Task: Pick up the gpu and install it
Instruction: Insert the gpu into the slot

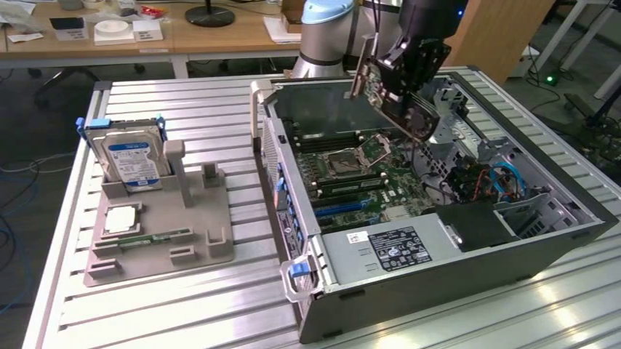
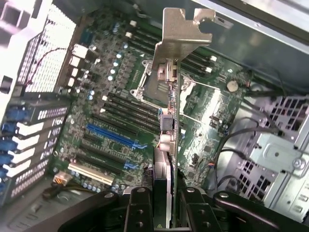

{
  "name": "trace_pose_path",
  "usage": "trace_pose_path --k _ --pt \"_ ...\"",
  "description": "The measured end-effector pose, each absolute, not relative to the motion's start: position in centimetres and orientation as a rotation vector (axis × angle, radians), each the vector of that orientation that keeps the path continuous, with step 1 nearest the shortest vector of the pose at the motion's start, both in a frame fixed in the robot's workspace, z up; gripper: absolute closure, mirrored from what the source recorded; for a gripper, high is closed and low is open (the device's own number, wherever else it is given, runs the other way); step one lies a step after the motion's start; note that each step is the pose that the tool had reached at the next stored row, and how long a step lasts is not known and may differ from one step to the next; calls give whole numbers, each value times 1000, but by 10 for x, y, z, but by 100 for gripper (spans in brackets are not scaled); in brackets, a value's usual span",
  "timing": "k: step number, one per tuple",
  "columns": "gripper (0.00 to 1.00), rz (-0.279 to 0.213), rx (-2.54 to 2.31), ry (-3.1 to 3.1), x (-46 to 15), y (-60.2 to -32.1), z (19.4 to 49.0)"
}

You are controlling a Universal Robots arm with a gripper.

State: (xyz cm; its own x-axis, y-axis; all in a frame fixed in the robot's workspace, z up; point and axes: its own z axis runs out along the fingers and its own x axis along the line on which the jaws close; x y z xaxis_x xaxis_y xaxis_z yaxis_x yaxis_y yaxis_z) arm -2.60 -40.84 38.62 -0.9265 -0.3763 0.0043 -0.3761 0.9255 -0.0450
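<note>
The black gripper (image 2: 162,195) clamps the thin green gpu with silvery bracket (image 2: 170,92) over the green motherboard (image 2: 111,121) (lifted, not yet seated).

My exterior view high, angled down on table (image 1: 194,305), open case (image 1: 437,287); wrist view close, facing motherboard (image 2: 111,121), shared by both.

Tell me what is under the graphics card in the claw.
The circuit board inside the open case, with its processor socket and blue slots. The graphics card, held by the claw, hides a strip of board behind it.
</note>
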Motion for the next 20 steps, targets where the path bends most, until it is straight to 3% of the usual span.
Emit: trace_pose_path --k 20 --pt "73 -68 -1140 2913 -26 -408 386"
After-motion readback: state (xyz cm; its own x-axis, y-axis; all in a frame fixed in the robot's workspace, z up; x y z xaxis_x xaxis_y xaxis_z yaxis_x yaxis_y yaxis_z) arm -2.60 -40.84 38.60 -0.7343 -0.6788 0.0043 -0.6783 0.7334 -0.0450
